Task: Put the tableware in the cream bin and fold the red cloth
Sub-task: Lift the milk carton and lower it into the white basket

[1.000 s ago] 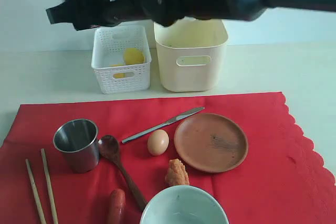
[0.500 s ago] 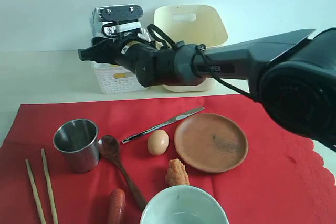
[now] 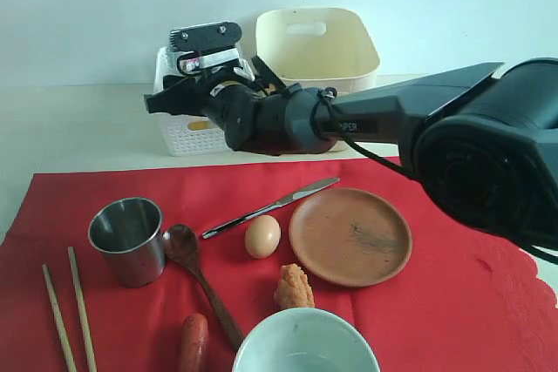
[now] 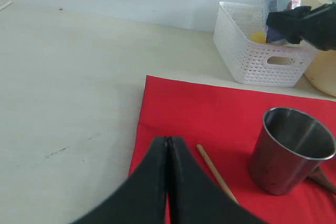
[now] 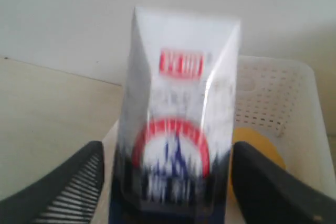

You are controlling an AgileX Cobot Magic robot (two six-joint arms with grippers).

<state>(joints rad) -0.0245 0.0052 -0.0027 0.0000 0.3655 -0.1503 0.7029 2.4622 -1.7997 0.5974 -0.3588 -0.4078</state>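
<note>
The red cloth [image 3: 436, 302] lies flat under the tableware: steel cup [image 3: 128, 240], two chopsticks [image 3: 70, 311], dark spoon [image 3: 196, 276], knife [image 3: 270, 206], brown plate [image 3: 350, 236] and pale bowl [image 3: 305, 344]. The cream bin [image 3: 318, 45] stands at the back. My right gripper [image 3: 174, 98] reaches across over the white basket [image 3: 187, 132]. Its jaws stand open on either side of a blue-and-white milk carton [image 5: 176, 124], with small gaps showing. My left gripper [image 4: 168, 140] is shut and empty, held well above the table and pointing nearly level.
An egg [image 3: 262, 236], an orange food piece [image 3: 294, 287] and a red sausage-like item [image 3: 193, 344] lie on the cloth among the tableware. A yellow lemon [image 5: 257, 145] sits in the white basket. Bare table lies left of the cloth.
The right arm came down from across the top of the view to the white basket. Its jaws have widened around the milk carton. The left gripper stays shut.
</note>
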